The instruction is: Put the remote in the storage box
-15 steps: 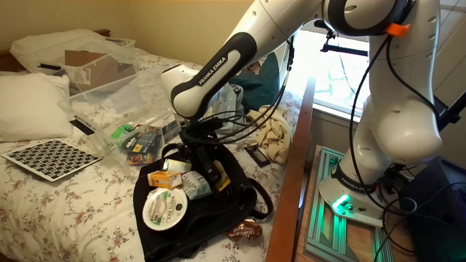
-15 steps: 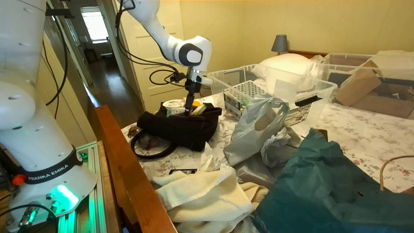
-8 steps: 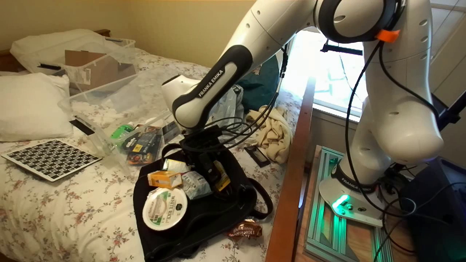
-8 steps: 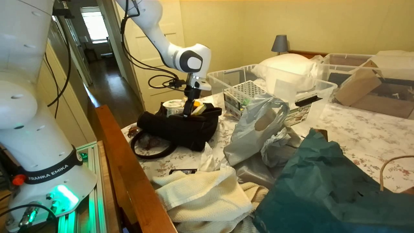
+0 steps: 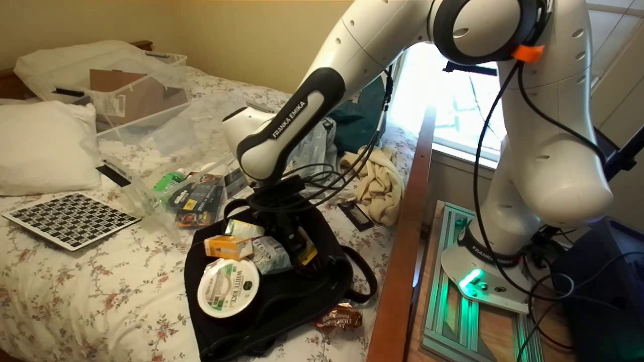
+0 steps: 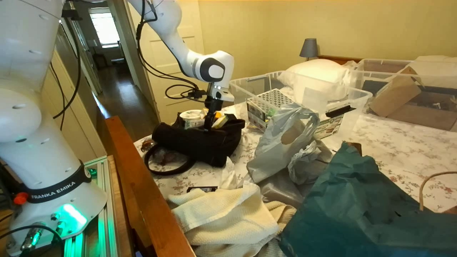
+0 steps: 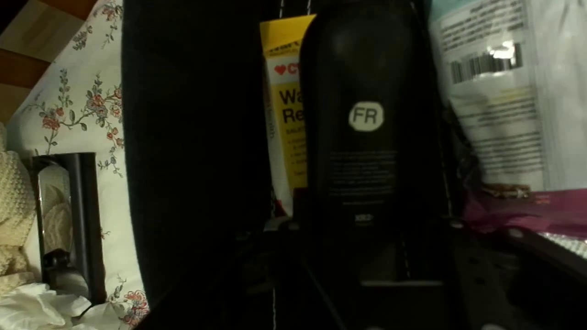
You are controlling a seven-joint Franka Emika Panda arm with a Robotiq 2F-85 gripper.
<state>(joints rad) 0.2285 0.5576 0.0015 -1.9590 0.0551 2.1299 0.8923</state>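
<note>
In both exterior views the pincer (image 6: pixel 207 125) points down, and its tips are at the mouth of the black bag (image 5: pixel 282 309). The wrist view shows the remote (image 7: pixel 362 156), with a white sticker (image 7: pixel 366 116) "FR", reaching from twelve o'clock down to between the two sides of the pincer. Whether they clamp it, I cannot tell; this part is too dark. At nine o'clock of the remote is a yellow-and-white carton (image 7: pixel 285 123), partly covered by it, and at three o'clock a pouch (image 7: pixel 509 119) with a barcode (image 7: pixel 486 63). In an exterior view, the White Rice bowl (image 5: pixel 229 288) is at eight o'clock from the pincer. The storage box (image 5: pixel 121 108), with brown cardboard (image 5: pixel 118 80) inside, stands on the bed (image 5: pixel 110 276) with flowered sheet (image 5: pixel 151 327), at eleven o'clock from the bag, well apart.
</note>
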